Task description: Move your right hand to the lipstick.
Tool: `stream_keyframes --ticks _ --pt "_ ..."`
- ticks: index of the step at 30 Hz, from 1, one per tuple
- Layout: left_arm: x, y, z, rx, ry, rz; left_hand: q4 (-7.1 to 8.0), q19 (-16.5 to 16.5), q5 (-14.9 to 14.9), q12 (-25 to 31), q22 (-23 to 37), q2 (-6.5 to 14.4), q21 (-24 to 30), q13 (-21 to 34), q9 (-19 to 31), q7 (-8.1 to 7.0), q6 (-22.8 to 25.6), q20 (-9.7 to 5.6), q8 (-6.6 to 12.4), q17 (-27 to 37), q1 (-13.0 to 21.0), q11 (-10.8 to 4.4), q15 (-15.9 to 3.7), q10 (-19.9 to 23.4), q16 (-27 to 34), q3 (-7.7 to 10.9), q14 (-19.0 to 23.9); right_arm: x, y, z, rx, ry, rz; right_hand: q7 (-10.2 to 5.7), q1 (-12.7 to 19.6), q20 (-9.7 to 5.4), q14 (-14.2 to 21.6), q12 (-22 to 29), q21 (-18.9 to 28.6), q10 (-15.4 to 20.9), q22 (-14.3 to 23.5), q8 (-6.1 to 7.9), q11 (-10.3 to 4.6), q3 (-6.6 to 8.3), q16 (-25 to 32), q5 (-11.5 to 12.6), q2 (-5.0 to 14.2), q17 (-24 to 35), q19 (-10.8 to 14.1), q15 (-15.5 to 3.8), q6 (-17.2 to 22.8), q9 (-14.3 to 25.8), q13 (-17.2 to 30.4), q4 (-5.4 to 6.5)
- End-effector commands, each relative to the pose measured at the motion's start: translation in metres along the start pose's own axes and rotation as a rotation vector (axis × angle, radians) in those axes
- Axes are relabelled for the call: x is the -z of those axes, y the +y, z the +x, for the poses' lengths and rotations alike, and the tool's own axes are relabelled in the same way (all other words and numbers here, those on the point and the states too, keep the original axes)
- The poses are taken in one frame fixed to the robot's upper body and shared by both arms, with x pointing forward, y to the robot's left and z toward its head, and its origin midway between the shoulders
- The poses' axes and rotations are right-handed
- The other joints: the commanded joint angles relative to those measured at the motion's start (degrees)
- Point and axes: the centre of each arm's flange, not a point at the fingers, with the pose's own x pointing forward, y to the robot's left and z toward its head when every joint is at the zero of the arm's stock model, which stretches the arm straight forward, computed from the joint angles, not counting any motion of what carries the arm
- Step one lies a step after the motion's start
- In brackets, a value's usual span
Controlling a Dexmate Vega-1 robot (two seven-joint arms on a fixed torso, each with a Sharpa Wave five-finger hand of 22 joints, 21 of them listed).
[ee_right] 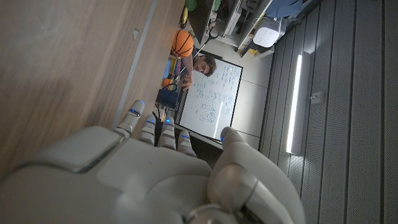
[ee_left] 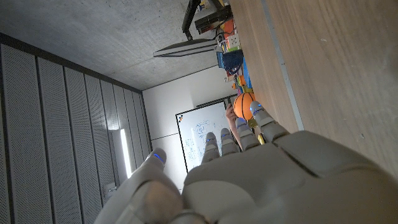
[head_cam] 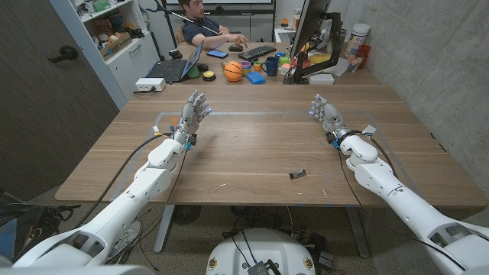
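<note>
Hovering apparently open, right hand (head_cam: 324,113) holds nothing.

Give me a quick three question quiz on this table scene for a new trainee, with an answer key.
1. True or false: the right hand is touching the lipstick.
2. Which hand is nearer the lipstick: A left hand, B right hand?
3. Fill in: the basketball sits at the table's ___ edge.

Key: 1 false, they are apart. 2 B. 3 far.
</note>
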Motion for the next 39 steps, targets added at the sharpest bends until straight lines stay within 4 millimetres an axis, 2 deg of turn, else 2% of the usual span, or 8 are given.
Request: stream_keyframes --ticks 1,12,17,20,22,25,34,39 --pt "-0.001 0.002 -0.005 -0.024 0.001 -0.009 0.04 0.00 0.27 0.36 0.19 0.00 0.31 0.18 0.13 -0.56 -0.07 0.63 0.31 0.10 0.43 0.02 0.45 -0.20 0.19 0.39 0.09 -0.003 -0.002 0.012 -0.040 0.008 -0.017 0.03 0.52 -0.06 0.00 0.35 0.32 0.33 0.31 0.31 0.64 0.51 0.32 0.26 0.03 0.06 -1.43 0.38 -0.12 0.08 0.23 0.01" --pt "0.000 0.001 -0.004 -0.020 0.001 -0.009 0.09 0.04 0.31 0.34 0.19 0.00 0.17 0.18 0.13 -0.53 -0.08 0.68 0.30 0.10 0.44 -0.06 0.19 -0.25 0.15 0.27 0.06 -0.011 -0.004 0.006 0.003 -0.069 -0.037 0.18 0.49 0.27 0.32 0.49 0.15 0.83 0.31 0.66 0.79 0.40 0.35 0.26 -0.20 0.06 -1.21 0.19 0.98 0.08 0.23 0.03" --pt "0.000 -0.001 -0.003 -0.012 0.002 -0.011 0.11 0.07 0.32 0.35 0.20 -0.01 0.12 0.18 0.13 -0.52 -0.09 0.69 0.30 0.10 0.45 -0.06 0.14 -0.24 0.14 0.22 0.08 -0.020 -0.004 0.000 0.033 -0.122 -0.058 0.08 -0.52 2.30 0.48 0.44 -0.13 0.90 0.28 0.78 0.58 -0.69 0.37 0.18 -1.49 0.15 -0.85 0.12 1.70 0.11 0.24 0.41" --pt "-0.001 -0.001 -0.004 -0.013 -0.001 -0.008 0.12 0.07 0.33 0.36 0.20 0.00 0.07 0.18 0.13 -0.54 -0.11 0.67 0.29 0.10 0.45 -0.01 0.09 -0.22 0.13 0.19 0.09 -0.028 -0.004 -0.006 0.043 -0.154 -0.082 -0.18 -1.39 4.27 0.79 0.44 -0.33 1.04 0.24 0.91 0.37 -1.68 0.41 0.24 -2.59 0.18 -0.19 -0.08 2.50 0.13 0.24 0.68" --pt "-0.001 -0.001 -0.004 -0.013 0.001 -0.008 0.13 0.08 0.33 0.37 0.20 0.00 0.05 0.18 0.13 -0.54 -0.10 0.63 0.29 0.10 0.45 -0.01 0.06 -0.20 0.10 0.17 0.03 -0.032 -0.004 -0.010 0.047 -0.169 -0.106 -0.25 -1.70 4.74 1.13 0.45 -0.47 1.12 0.23 1.00 0.37 -2.09 0.50 0.30 -3.07 0.18 -0.03 -0.17 2.95 0.12 0.24 0.74" --pt "-0.001 -0.001 -0.005 -0.011 0.003 -0.007 0.14 0.11 0.34 0.36 0.20 0.00 0.03 0.18 0.13 -0.56 -0.11 0.70 0.29 0.09 0.46 -0.01 0.07 -0.21 0.12 0.15 0.08 -0.040 -0.004 -0.018 0.056 -0.197 -0.135 -0.30 -1.91 4.92 1.37 0.46 -0.56 1.18 0.22 1.07 0.34 -2.40 0.55 0.33 -3.49 0.17 0.11 -0.14 3.29 0.12 0.24 0.75" --pt "-0.001 -0.004 -0.005 0.002 0.003 -0.009 0.17 0.14 0.37 0.38 0.20 0.00 -0.06 0.18 0.13 -0.54 -0.07 0.72 0.30 0.09 0.47 -0.01 0.10 -0.17 0.09 0.07 0.07 -0.061 -0.003 -0.037 0.090 -0.279 -0.229 -1.15 -3.42 5.18 3.04 0.44 -1.35 1.44 0.14 1.12 -0.17 -4.86 0.89 0.57 -6.87 0.10 1.02 -0.47 4.71 0.04 0.22 0.62" --pt "-0.001 -0.005 -0.005 0.004 0.003 -0.010 0.19 0.16 0.38 0.37 0.21 0.00 -0.10 0.17 0.13 -0.54 -0.11 0.75 0.29 0.09 0.47 0.00 0.06 -0.19 0.06 0.03 0.01 -0.068 -0.003 -0.047 0.110 -0.305 -0.263 -1.54 -3.87 5.17 3.74 0.48 -1.54 1.65 0.16 1.11 -0.51 -5.57 1.01 0.76 -7.77 0.08 1.60 -0.63 5.18 0.02 0.21 0.59"
